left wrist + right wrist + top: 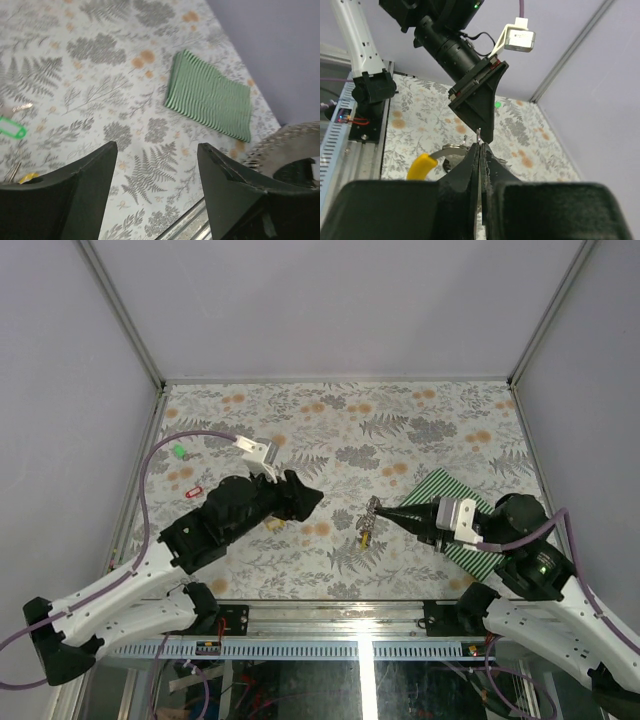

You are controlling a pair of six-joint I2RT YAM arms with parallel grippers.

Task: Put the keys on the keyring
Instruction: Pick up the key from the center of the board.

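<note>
My right gripper [386, 512] is shut on the thin silvery keyring [371, 506] and holds it well above the table; a yellow-headed key [364, 533] hangs from the ring. In the right wrist view the gripper [480, 148] pinches the ring wire [479, 135], with the yellow key head [422, 166] to the left. My left gripper [314, 498] is open and empty, facing the ring from the left; its jaws stand wide apart in the left wrist view [157, 146]. A green key [180, 451] and a red key [194, 490] lie at the far left. No blue key shows.
The green-and-white striped mat [441, 486] lies under my right arm and shows in the left wrist view [207, 97]. A small yellow item [275, 524] lies under the left wrist. The green key [12, 131] is left of the left fingers. Walls enclose the table.
</note>
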